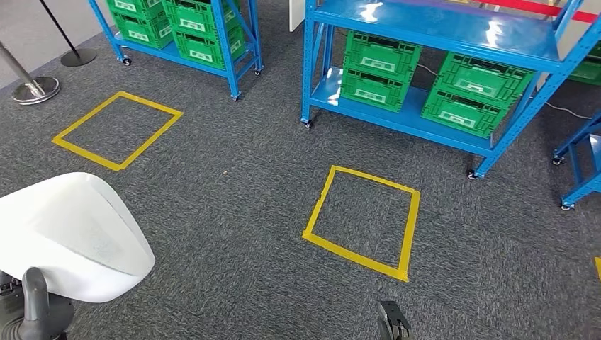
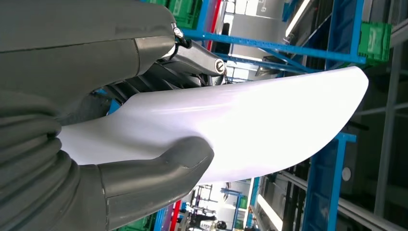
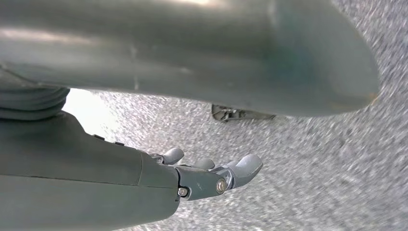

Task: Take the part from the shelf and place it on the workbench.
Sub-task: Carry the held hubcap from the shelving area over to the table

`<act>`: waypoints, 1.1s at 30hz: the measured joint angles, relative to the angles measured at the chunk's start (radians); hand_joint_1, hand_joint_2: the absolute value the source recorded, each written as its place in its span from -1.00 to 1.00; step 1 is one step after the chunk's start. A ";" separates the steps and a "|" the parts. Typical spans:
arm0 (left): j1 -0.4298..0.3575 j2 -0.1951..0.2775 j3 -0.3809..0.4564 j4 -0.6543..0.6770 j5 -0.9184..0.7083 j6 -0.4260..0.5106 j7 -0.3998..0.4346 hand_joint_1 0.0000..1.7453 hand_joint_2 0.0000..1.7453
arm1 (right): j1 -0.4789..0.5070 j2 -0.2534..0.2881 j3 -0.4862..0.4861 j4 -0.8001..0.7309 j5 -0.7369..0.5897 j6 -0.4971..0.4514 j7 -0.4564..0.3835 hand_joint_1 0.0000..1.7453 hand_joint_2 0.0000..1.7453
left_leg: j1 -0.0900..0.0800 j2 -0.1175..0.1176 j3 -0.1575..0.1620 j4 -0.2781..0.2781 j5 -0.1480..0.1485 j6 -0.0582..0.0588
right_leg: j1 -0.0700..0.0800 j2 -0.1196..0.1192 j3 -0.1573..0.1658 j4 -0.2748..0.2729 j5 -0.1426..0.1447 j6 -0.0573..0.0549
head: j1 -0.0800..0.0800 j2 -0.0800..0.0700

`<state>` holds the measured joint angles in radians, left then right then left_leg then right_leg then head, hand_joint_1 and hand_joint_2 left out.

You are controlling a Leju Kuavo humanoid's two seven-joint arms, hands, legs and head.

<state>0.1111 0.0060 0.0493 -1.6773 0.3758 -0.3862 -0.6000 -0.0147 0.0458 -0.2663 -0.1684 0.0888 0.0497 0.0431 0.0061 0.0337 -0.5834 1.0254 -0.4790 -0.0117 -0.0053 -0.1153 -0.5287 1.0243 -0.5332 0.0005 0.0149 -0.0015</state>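
The part (image 1: 71,237) is a smooth white curved shell at the lower left of the head view. My left hand (image 1: 34,306) grips it from below. In the left wrist view the grey thumb (image 2: 156,173) presses on one face of the white part (image 2: 250,120) and the darker fingers (image 2: 192,57) lie on the other. My right hand (image 1: 392,323) hangs low at the bottom edge, over the carpet. Seen from the right wrist, the right hand (image 3: 211,175) has its fingers stretched out with nothing in them.
Two blue wheeled shelves (image 1: 397,117) (image 1: 234,57) with green crates (image 1: 379,67) stand ahead. Two yellow tape squares (image 1: 363,219) (image 1: 117,129) mark the grey carpet. Stanchion bases (image 1: 35,89) stand at the far left. Another blue rack (image 1: 581,166) is at the right edge.
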 joint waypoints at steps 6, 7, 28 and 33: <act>0.019 -0.003 0.018 -0.028 -0.001 0.028 0.014 1.00 1.00 | -0.003 -0.001 0.002 0.000 0.039 0.024 -0.002 -1.00 -1.00 | 0.003 -0.073 -0.007 -0.002 0.010 0.019 | -0.006 0.112 -0.135 0.282 -0.122 0.011 | 0.005 0.000; 0.026 -0.003 0.025 -0.037 -0.001 0.032 0.014 1.00 1.00 | -0.004 -0.001 0.004 0.000 0.048 0.027 0.003 -1.00 -1.00 | 0.003 -0.088 -0.007 0.000 0.010 0.019 | -0.006 0.114 -0.132 0.270 -0.102 0.009 | 0.005 0.000; 0.134 0.025 0.090 -0.144 -0.067 0.015 0.005 1.00 1.00 | -0.009 0.016 0.049 0.000 0.054 0.010 -0.008 -1.00 -1.00 | -0.007 0.036 0.012 0.005 -0.012 -0.016 | 0.006 -0.011 -0.005 0.004 0.006 -0.024 | 0.000 0.000; 0.113 0.026 0.088 -0.147 -0.086 0.016 0.010 1.00 1.00 | -0.020 0.032 0.048 -0.001 0.043 0.027 -0.045 -1.00 -1.00 | 0.004 -0.023 0.015 -0.016 0.007 0.010 | 0.000 0.049 -0.030 0.084 -0.051 0.000 | 0.005 0.000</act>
<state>0.2241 0.0321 0.1374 -1.8242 0.2899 -0.3703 -0.5897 -0.0352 0.0782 -0.2179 -0.1690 0.1320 0.0767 -0.0024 0.0103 0.0108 -0.5682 1.0097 -0.4720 -0.0019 -0.0057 -0.0665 -0.5584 1.1087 -0.5842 0.0007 0.0198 -0.0015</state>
